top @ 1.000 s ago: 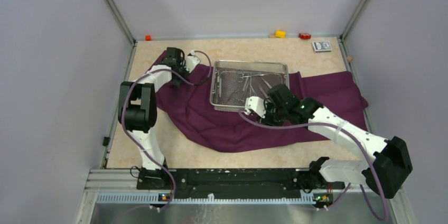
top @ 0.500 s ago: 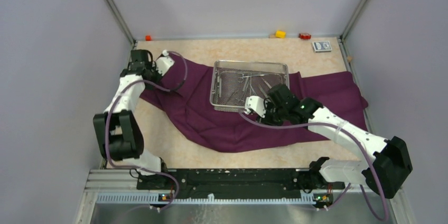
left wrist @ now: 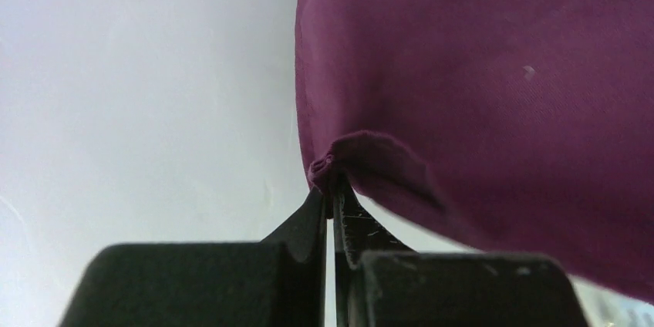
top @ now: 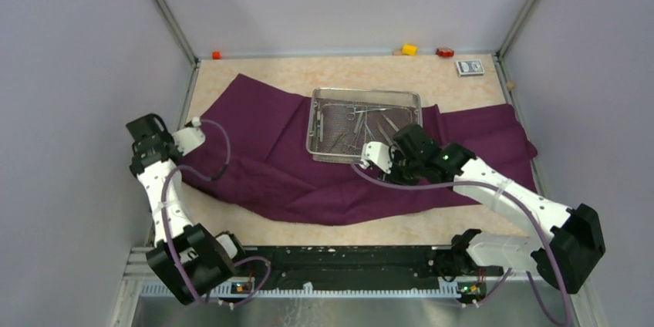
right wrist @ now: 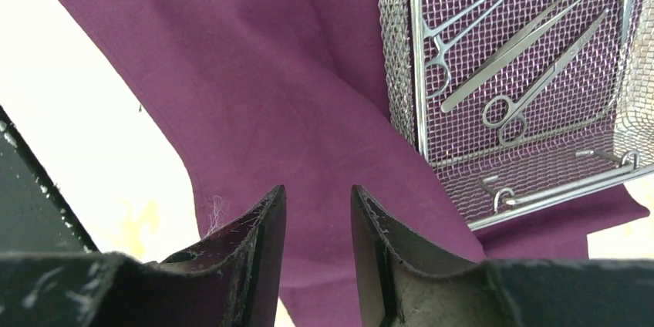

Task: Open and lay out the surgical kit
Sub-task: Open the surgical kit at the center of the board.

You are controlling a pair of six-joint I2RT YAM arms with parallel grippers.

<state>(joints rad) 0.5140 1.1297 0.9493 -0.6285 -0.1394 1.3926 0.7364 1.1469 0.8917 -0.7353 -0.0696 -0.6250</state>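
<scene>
Open tabletop (top: 347, 72) behind the wire-mesh tray (top: 365, 92), and a bare strip in front of the purple cloth (top: 293, 180). Right arm (top: 501, 192) slants across the cloth's right front, right gripper (right wrist: 316, 192) parted just beside the tray's near rim. Tray walls fence the clamps (right wrist: 440, 40). Yellow block (top: 409, 49), red block (top: 444, 52) and card packet (top: 470, 67) dot the back edge.

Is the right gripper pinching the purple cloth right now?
No, the right gripper has its jaws apart, and the cloth lies flat beyond the gap, unpinched.
</scene>
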